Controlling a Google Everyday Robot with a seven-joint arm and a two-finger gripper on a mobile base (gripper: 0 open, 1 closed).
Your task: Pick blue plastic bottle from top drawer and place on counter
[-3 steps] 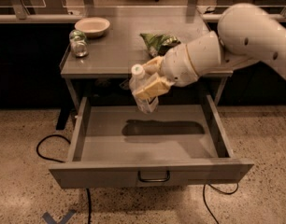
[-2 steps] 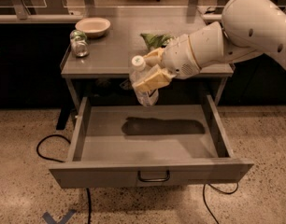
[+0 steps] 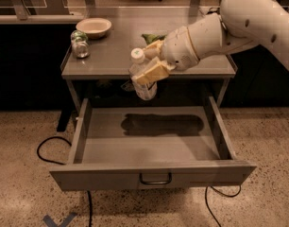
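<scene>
My gripper (image 3: 151, 66) is shut on the blue plastic bottle (image 3: 143, 82), a small clear bottle with a white cap, held upright and slightly tilted. It hangs in the air above the back of the open top drawer (image 3: 151, 143), level with the front edge of the counter (image 3: 111, 56). The white arm reaches in from the upper right. The drawer's inside shows only the arm's shadow.
On the counter stand a white bowl (image 3: 93, 27) at the back left, a stubby jar with a green end (image 3: 80, 45) beside it, and a green bag (image 3: 153, 37) partly hidden behind the gripper. Black cables (image 3: 47, 150) lie on the speckled floor beside the drawer.
The gripper has lifted the bottle up and slightly left, from over the drawer's back toward the counter's front edge.
</scene>
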